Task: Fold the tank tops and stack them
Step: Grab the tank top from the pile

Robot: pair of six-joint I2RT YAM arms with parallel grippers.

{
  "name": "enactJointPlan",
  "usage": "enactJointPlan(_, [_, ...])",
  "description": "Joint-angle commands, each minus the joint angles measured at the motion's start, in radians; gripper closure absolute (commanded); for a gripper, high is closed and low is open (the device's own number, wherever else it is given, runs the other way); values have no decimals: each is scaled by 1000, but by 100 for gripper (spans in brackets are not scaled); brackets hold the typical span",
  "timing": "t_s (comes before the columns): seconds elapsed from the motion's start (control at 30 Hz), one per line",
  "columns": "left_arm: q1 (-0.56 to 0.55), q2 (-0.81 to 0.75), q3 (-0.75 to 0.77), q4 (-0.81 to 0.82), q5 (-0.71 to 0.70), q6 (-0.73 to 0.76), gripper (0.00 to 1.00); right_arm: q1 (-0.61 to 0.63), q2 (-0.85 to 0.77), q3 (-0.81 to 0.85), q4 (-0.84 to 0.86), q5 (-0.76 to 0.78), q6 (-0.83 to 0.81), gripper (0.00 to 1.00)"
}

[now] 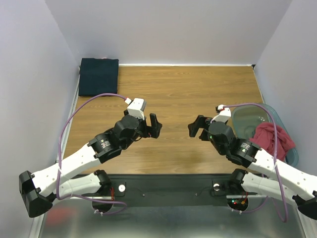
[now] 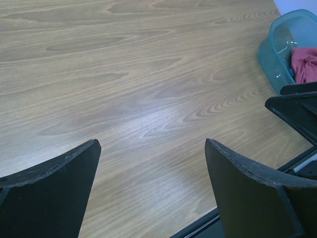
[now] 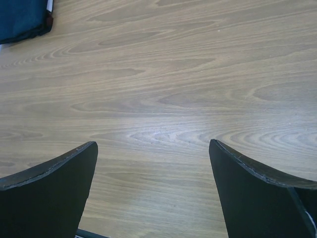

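A dark navy tank top point(image 1: 98, 76) lies folded flat in the far left corner of the table; its corner also shows in the right wrist view point(image 3: 22, 20). A rose-red tank top point(image 1: 271, 139) sits crumpled inside the tub at the right, seen too in the left wrist view point(image 2: 304, 64). My left gripper point(image 1: 155, 126) point(image 2: 152, 144) hangs open over bare wood near the table's middle. My right gripper point(image 1: 195, 128) point(image 3: 152, 145) faces it, also open, with nothing between its fingers.
A translucent blue-green plastic tub point(image 1: 247, 118) point(image 2: 277, 54) stands at the table's right edge. The wooden table point(image 1: 183, 94) is walled on three sides by white panels. Purple cables loop from both wrists. A black rail runs along the near edge.
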Motion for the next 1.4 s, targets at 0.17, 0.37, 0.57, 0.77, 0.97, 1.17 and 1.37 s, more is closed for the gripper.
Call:
enactJointPlan(0.17, [-6,5,27,38,17,-3,2,-8,-6,-15,15,10,-5,0])
enactJointPlan(0.37, [-6,-1,67,-1,15,-3,1,-8,37,19,0,29,5,0])
enactJointPlan(0.57, [-6,-9,92,-31,69,-9,2,-9,101,89,-150,205,124,0])
enactJointPlan(0.77, [-6,-20,66,3,140,-8,2,-239,205,195,-271,132,166,0])
enactJointPlan(0.97, [-4,-15,78,2,213,17,2,-628,359,339,-296,54,49,0])
enactJointPlan(1.17, [-6,-15,100,-18,261,28,1,-1029,423,392,-308,56,-35,0])
enactJointPlan(1.37, [-6,-9,98,-52,282,55,2,-1287,494,313,-296,-12,-9,0])
